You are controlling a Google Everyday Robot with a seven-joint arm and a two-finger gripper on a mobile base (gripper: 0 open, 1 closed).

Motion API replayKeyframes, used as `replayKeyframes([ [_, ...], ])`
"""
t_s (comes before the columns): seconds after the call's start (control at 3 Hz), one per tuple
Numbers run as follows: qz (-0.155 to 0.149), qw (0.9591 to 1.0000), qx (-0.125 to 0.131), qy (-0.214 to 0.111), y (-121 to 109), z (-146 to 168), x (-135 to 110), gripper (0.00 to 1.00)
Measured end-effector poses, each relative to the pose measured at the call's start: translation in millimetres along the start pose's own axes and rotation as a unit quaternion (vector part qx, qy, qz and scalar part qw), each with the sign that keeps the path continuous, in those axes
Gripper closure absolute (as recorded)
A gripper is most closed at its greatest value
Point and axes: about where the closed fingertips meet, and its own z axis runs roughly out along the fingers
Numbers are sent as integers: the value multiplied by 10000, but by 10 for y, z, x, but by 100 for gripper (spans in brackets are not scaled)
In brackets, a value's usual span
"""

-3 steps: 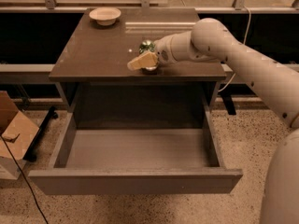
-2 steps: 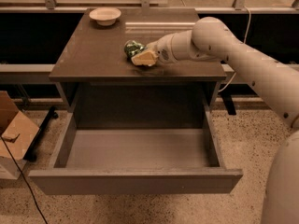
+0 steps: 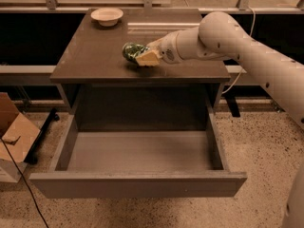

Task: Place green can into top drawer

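The green can (image 3: 130, 51) lies on the dark cabinet top (image 3: 90, 56), near its middle. My gripper (image 3: 142, 55) reaches in from the right and sits around the can's right side, its beige fingers (image 3: 148, 58) touching the can. The top drawer (image 3: 137, 152) is pulled wide open below the cabinet front, its grey floor bare.
A shallow beige bowl (image 3: 107, 16) stands at the back left of the cabinet top. A cardboard box (image 3: 12, 137) sits on the speckled floor at the left, with a black cable beside it. A rail and glass run along the back.
My gripper has barely moved, and the can has shifted a little left.
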Motion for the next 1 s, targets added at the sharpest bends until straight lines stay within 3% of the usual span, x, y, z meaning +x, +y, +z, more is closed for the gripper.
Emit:
replayKeyframes([
  [0.33,-197,9996,-168,-94,198,-222,-34,100],
  [0.67,-600,9974,-377,-134,517,-672,2,100],
  [1.0,-830,9933,-786,-189,986,-1247,205,100],
])
